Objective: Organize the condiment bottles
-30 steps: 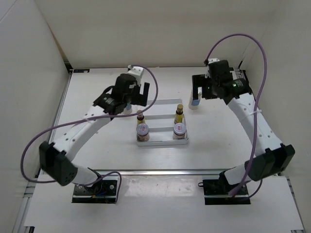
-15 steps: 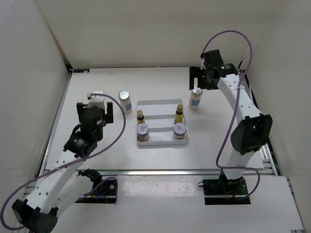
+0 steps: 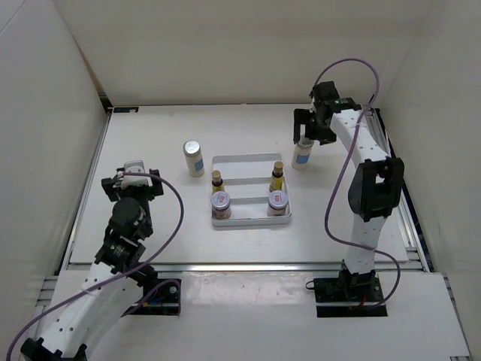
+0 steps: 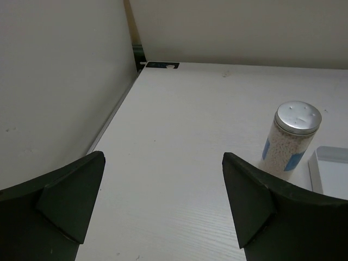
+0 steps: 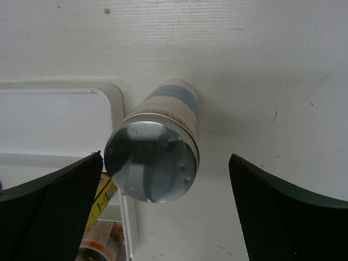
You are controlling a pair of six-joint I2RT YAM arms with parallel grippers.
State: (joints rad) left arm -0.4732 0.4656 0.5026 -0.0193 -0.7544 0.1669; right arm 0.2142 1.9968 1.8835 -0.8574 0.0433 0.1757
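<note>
Tabletop seen from the top external view: a white ribbed tray [image 3: 248,168] lies at the centre of the table [image 3: 150,135]. Its near row holds the left jar [image 3: 221,201] and the right jar [image 3: 277,200]. Just behind them stand the left amber bottle [image 3: 217,180] and the right amber bottle [image 3: 277,175], all four upright. The left white bottle [image 3: 194,158] stands upright on the table at 10 o'clock from the tray, near its corner. The right white bottle [image 3: 302,154] stands upright at 2 o'clock, just beside the tray's rim. The left gripper [image 3: 133,183] hangs at 9 o'clock, well apart from the tray, jaws spread and empty. The right gripper [image 3: 308,129] hovers over the right white bottle, jaws spread.

Left wrist view: both fingers [image 4: 68,201] of the left gripper [image 4: 163,163] stand wide apart with only bare table between them. The left white bottle [image 4: 291,138], silver cap and blue label showing, stands at 2 o'clock, beyond the right-hand finger. A corner of the tray [image 4: 331,166] shows at 3 o'clock.

Right wrist view: the right gripper [image 5: 166,157] looks down on the silver cap of the right white bottle [image 5: 155,155]. The bottle sits between the released fingers [image 5: 283,212] and touches neither. The tray [image 5: 54,119] fills 9 o'clock. The right amber bottle [image 5: 103,197] and the right jar [image 5: 100,239] show at 7 o'clock.
</note>
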